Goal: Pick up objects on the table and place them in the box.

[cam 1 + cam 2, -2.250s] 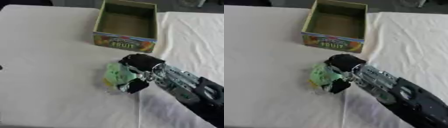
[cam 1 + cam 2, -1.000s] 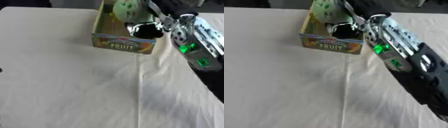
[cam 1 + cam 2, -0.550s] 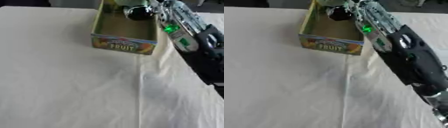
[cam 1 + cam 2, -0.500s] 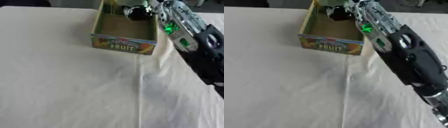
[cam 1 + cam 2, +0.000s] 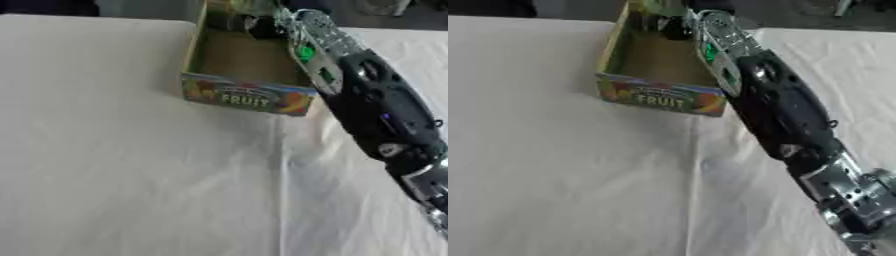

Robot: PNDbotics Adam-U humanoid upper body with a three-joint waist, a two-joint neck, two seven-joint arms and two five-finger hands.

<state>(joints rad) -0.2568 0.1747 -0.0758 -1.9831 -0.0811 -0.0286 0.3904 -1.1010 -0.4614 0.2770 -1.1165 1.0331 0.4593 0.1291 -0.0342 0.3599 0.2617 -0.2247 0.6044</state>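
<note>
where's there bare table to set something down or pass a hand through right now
The white cloth lies bare left of and in front of the cardboard fruit box. It is crowded on the right: the black right arm runs diagonally to the box's far end, where the right hand reaches in.

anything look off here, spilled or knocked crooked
Nothing stands out. The box stands upright on the white cloth, slightly turned but not tipped, and nothing lies spilled around it. The right hand is at the box's far end with a pale green thing in its grip.
</note>
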